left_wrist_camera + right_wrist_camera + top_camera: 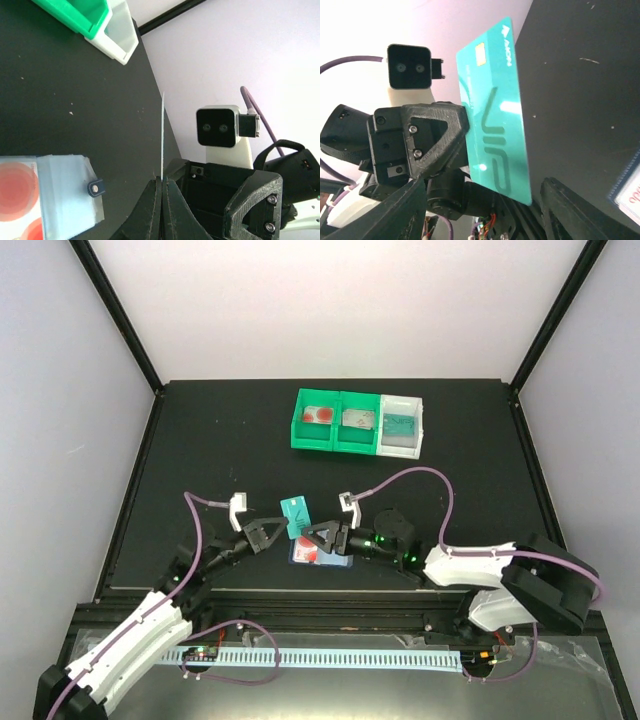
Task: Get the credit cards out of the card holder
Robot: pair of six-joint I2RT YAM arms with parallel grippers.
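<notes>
The black table (200,440) carries green and white trays (337,423) at its far side. Nearer, the light blue card holder (330,560) lies open beneath both grippers. The left gripper (283,531) pinches the teal card (296,512) nearly flat by a long edge. The right gripper (312,537) stands wide, holding nothing. So thin a grip may let the card pivot or slip, especially if the right fingers brush it.

Robot lab test cell: black table (200,440) boxed in by black frame posts (117,315) and blank white panels (340,300). Left arm (130,640), right arm (470,565) bolted at the near edge, purple cabling (350,62), slotted wire duct (330,655).
</notes>
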